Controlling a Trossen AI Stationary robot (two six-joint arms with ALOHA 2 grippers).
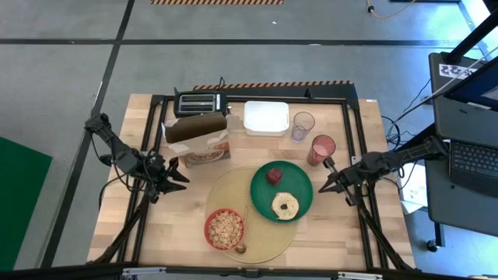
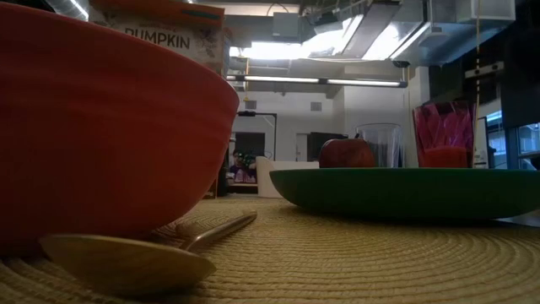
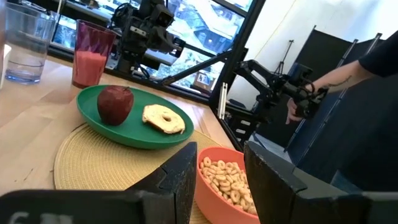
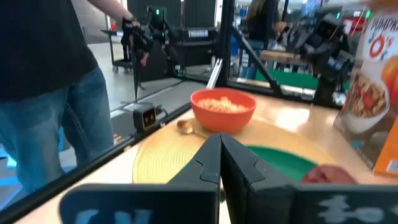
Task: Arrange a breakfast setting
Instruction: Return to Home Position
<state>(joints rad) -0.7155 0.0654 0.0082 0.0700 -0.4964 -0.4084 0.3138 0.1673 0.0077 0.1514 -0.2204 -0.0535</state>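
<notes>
Nearest you, the red bowl (image 1: 208, 230) of cereal (image 1: 226, 227) sits on the tan mat (image 1: 268, 239); behind, the green plate (image 1: 300, 182) carries bagel (image 1: 285, 205) and apple (image 1: 274, 176); your left hand (image 3: 217, 163) hangs parted and empty left of them; your right hand (image 4: 221, 146), clenched on nothing, hovers right; the pink cup (image 1: 320, 149) stands farther back.

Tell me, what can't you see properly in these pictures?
- Low view: the bowl is side-on, so its wall hides the cereal.
- Low view: the plate rim hides the bagel.
- Low view: the cereal box is cut off by the top edge.
- Right wrist view: the apple is just a blur.
- High view: the spoon is too small for detail.
- Left wrist view: the glass is cut off by the edge.
</notes>
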